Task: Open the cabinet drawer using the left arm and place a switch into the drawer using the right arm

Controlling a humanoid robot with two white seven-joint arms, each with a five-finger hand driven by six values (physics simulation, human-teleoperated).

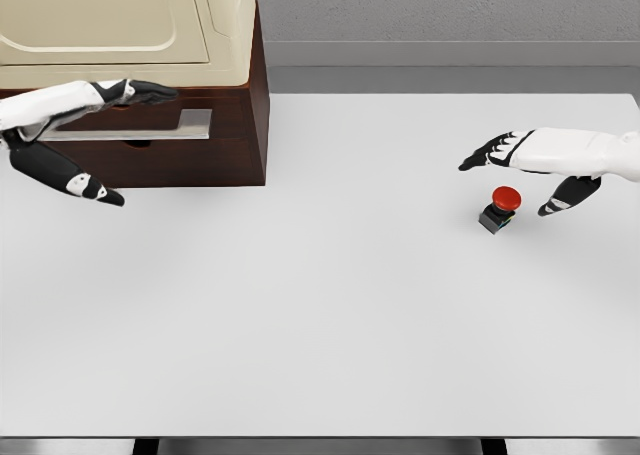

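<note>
A dark wooden cabinet (235,125) with a cream top stands at the table's back left. Its drawer front carries a flat grey metal handle (160,125). My left hand (110,145) hovers in front of that handle, fingers stretched out over it and thumb low, holding nothing. On the right side of the table sits the switch (500,209), a red push button on a small black base. My right hand (515,180) hangs just above and to the right of it, open, with fingers pointing left and thumb below, not touching it.
The white table (320,315) spreads wide between the cabinet and the switch. A grey wall (450,15) runs behind it. The table's front edge lies near the bottom of the view.
</note>
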